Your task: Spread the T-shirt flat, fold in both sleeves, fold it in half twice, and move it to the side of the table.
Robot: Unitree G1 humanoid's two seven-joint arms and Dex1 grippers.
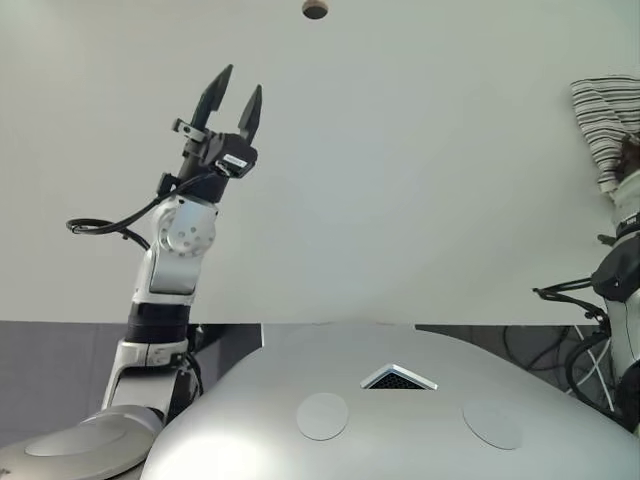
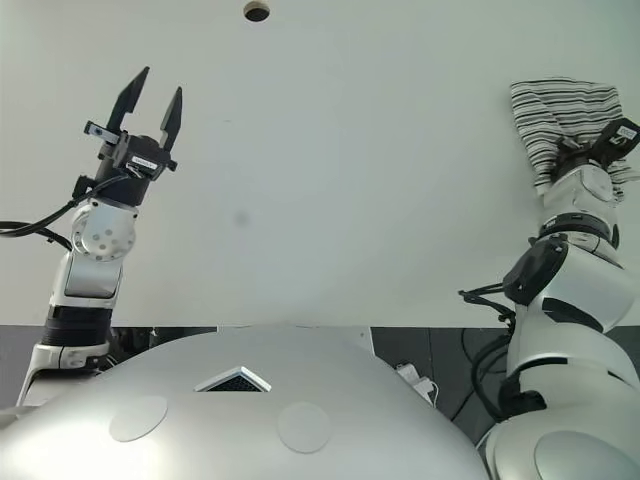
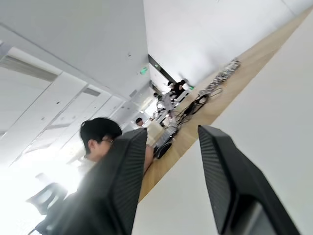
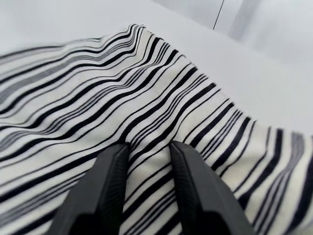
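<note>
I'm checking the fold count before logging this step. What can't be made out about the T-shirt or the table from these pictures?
- T-shirt, how many folds it has: the left eye view cuts it at the right edge, the right arm covers its near part in the right eye view, and the right wrist view sits too close to give its outline.
- Small dark round spot: too small to identify, and clipped by the left eye view's top edge.

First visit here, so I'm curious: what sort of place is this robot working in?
Probably an open-plan office or lab. There is a big white table with a striped T-shirt on it, a panelled ceiling overhead, and cluttered desks with cables beyond.
</note>
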